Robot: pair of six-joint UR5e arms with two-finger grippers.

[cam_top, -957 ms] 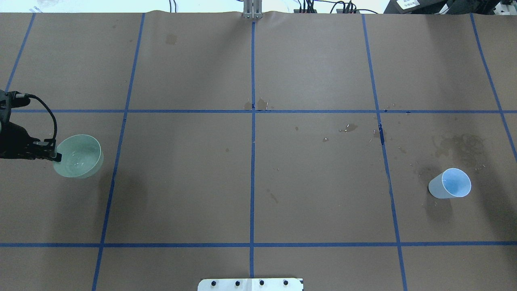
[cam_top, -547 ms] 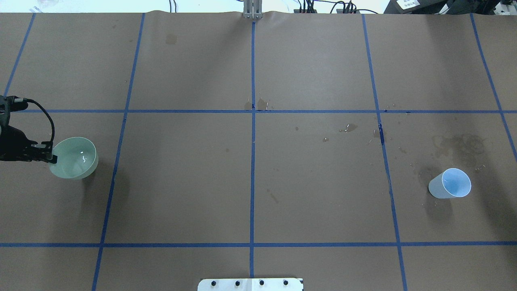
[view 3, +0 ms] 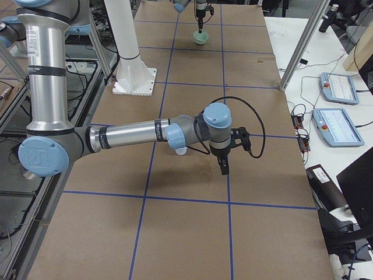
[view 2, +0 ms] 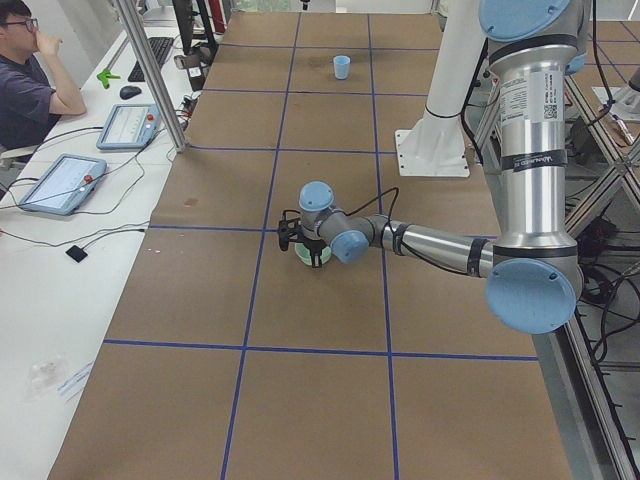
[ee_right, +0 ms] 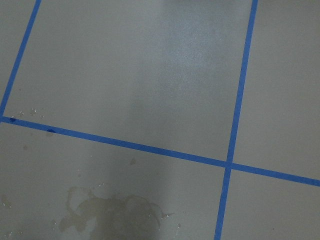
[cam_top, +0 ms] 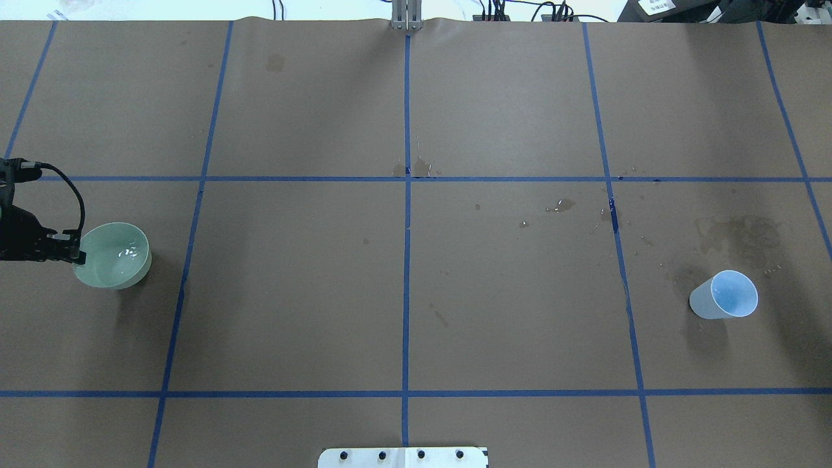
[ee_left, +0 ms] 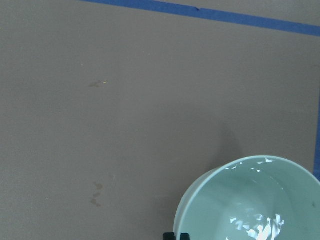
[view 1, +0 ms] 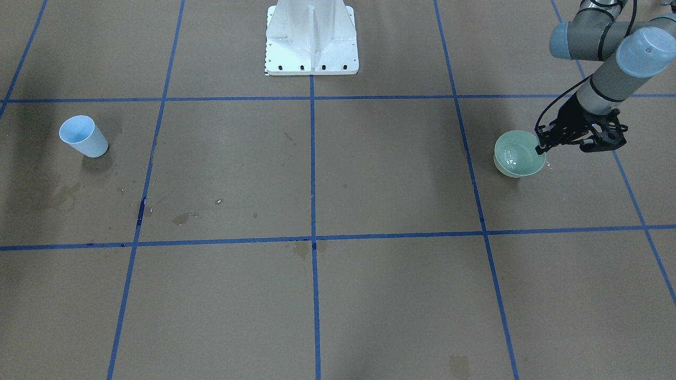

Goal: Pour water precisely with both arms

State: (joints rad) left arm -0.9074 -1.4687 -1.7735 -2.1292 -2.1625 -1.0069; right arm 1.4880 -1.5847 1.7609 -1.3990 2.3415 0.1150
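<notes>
One view, exterior right, shows the right gripper (view 3: 224, 167), fully open; left gripper (cam_top: 79, 256) pinches the smooth round green bowl (cam_top: 103, 265) of glossy water (ee_left: 260, 226).

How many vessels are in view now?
2: the green bowl, its rim in the left gripper, on the robot's left; the blue cup, standing free on its right.

**Counter layout as found**

The bowl (cam_top: 112, 255) is at the counter's (cam_top: 292, 292) far left, with water (cam_top: 127, 257) in it. The left pincer (cam_top: 79, 256) grips its outer left rim. The cup (cam_top: 723, 296) stands at the far right, well apart from the bowl. The pedestal (cam_top: 403, 457) is at the robot-side edge, midway between them. Wet patches (cam_top: 738, 237) lie just beyond the cup.
</notes>
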